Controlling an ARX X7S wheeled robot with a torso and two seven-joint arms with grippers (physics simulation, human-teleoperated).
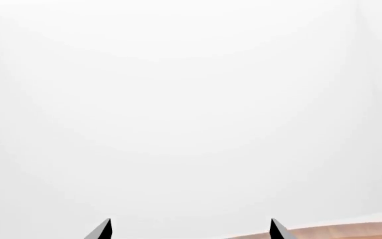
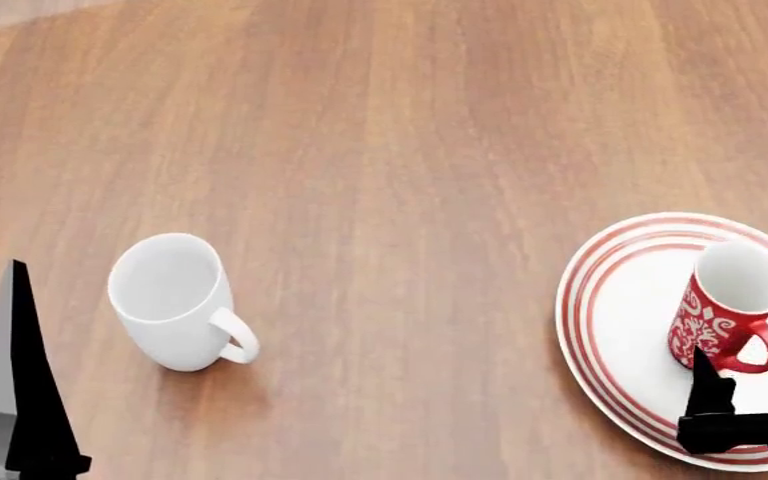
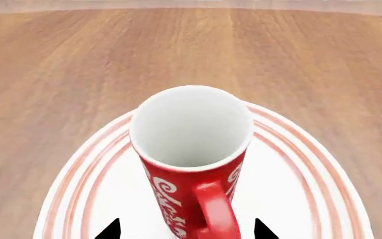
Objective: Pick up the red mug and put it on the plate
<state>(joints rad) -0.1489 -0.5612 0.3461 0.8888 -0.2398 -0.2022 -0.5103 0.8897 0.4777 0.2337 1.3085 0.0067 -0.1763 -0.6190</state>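
red mug (image 2: 720, 310) stands upright on the plate (image 2: 611, 330), near its middle. right gripper (image 3: 185, 230) fingers spread wide either side of the handle, not gripping. placing looks done; next: back away w/o knocking it.

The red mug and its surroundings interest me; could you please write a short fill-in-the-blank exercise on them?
1. The red mug stands upright on the ____.
2. The white mug rests on the wooden ____, apart from the plate.
3. The right gripper is ____, its fingertips either side of the red handle.

Missing words: plate; table; open
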